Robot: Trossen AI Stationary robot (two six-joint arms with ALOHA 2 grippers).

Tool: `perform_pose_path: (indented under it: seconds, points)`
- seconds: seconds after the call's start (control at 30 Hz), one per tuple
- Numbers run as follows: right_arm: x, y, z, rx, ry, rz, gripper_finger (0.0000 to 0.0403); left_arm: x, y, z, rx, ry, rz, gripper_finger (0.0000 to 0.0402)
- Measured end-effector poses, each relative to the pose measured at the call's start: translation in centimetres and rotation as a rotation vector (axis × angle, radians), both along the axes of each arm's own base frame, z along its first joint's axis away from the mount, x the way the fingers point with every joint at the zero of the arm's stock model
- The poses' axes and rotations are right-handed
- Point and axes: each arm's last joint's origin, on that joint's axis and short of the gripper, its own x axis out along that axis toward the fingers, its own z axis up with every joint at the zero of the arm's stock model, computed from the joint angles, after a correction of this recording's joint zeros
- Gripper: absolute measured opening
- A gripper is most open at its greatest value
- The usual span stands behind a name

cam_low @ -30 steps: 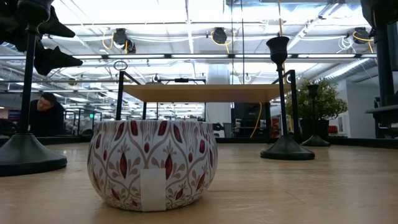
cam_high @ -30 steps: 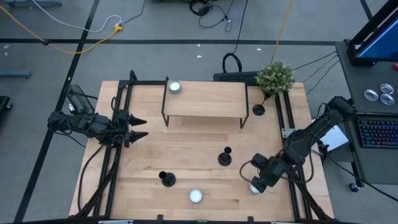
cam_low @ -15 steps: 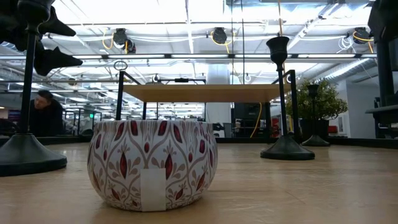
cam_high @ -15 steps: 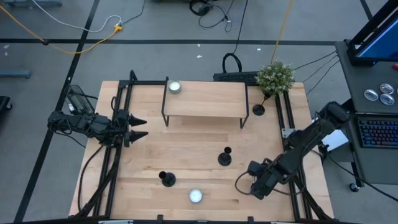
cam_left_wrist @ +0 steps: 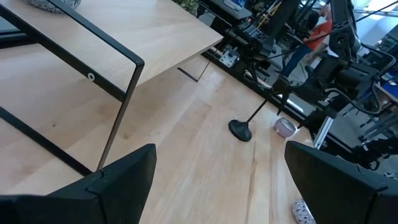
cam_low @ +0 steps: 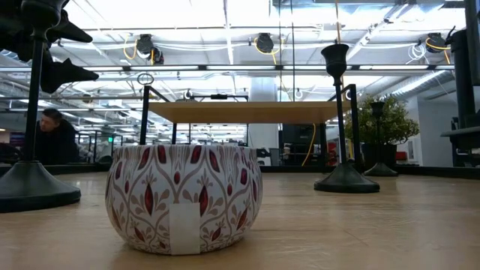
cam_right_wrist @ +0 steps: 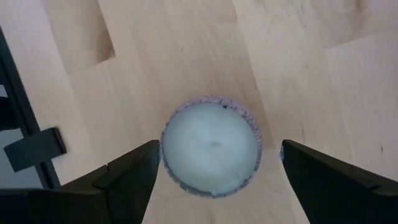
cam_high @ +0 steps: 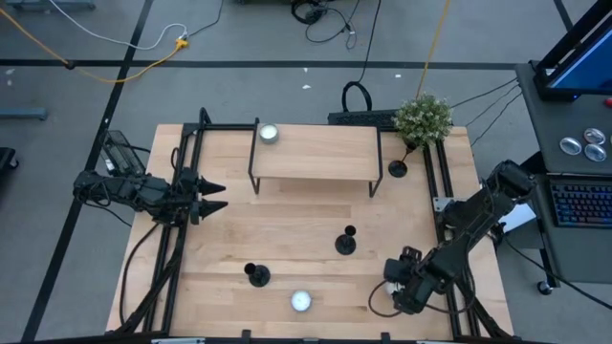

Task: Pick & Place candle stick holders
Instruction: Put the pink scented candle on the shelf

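I see three holders standing untouched on the worktop (cam_high: 287,229): one (cam_high: 346,241) mid-table, one (cam_high: 256,275) nearer the front, one (cam_high: 398,168) by the plant (cam_high: 423,118). My right pincer (cam_right_wrist: 214,180) hangs spread directly over a candle tin (cam_right_wrist: 211,146) at the front right, straddling it as if to take it, not a holder. My left pincer (cam_high: 218,197) waits spread at the left edge.

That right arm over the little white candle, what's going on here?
The right gripper hangs open directly above a candle tin near the table's front right corner, touching nothing. The left gripper waits open at the left edge. Three candle stick holders stand untouched on the table.
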Motion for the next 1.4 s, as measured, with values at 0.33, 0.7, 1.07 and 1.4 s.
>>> perform_pose_path:
  seconds: [0.33, 0.7, 1.07, 1.4]
  points:
    - [-0.4, 0.2, 0.0, -0.047, -0.033, 0.024, 0.0329, 0.0, 0.0, 0.0, 0.001, 0.000, 0.000, 0.0363]
    - [-0.3, 0.1, 0.0, -0.074, -0.052, 0.060, 0.0329, 0.0, 0.0, 0.0, 0.003, 0.000, 0.000, 0.0363]
    - [-0.8, -0.4, -2.2, -0.021, -0.056, 0.063, 0.0329, 0.0, 0.0, 0.0, 0.003, 0.000, 0.000, 0.0363]
    - [-1.0, -0.6, -2.7, -0.020, -0.059, 0.062, 0.0329, 0.0, 0.0, 0.0, 0.002, 0.001, 0.000, 0.0363]
